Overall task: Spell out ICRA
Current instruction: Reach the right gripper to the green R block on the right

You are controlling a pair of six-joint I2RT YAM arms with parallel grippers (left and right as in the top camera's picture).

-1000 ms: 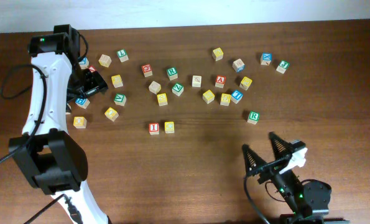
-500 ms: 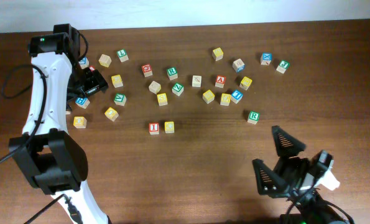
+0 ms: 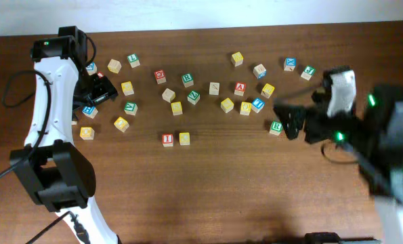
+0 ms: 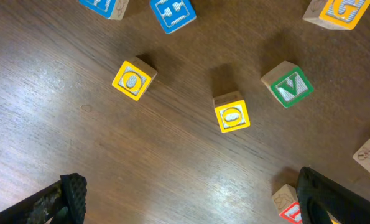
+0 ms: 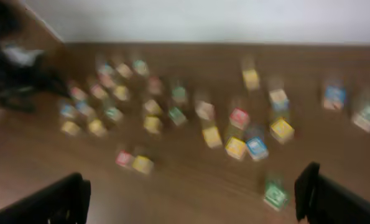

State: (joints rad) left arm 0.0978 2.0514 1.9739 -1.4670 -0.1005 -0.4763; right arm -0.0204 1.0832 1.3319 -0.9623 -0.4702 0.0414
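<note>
**ICRA: I and C down, R is next**

Row so far: red I block [image 3: 167, 139] and yellow C block [image 3: 184, 138] sit side by side at the front middle of the table [image 3: 221, 196], touching or nearly so. The yellow one's letter is too small to read from overhead, so C is my best guess.

- Green R block [image 3: 275, 127] is on its own to the right, well apart from the row. Right claw [image 3: 284, 122] is still high above the table, fingers spread wide, nothing between them (arm and right wrist view are both smeared, so exact alignment is unclear).
- Red A block [image 3: 240, 87] sits in the scattered cluster further back, with a yellow block close on its right.
- Left claw [image 3: 103, 90] is spread wide and empty over the left-hand scatter. Its camera shows a green V block [image 4: 288, 85], two yellow O blocks, a yellow G block and blue blocks, none of them needed.

Step in hand, as I judge it: the reach for R. Next move calls for centring the fingers over R, coming down, pinching, then setting it just right of C in line. A follows, and needs care with its neighbours.

Containers: none in view; every block lies loose on the table.
</note>
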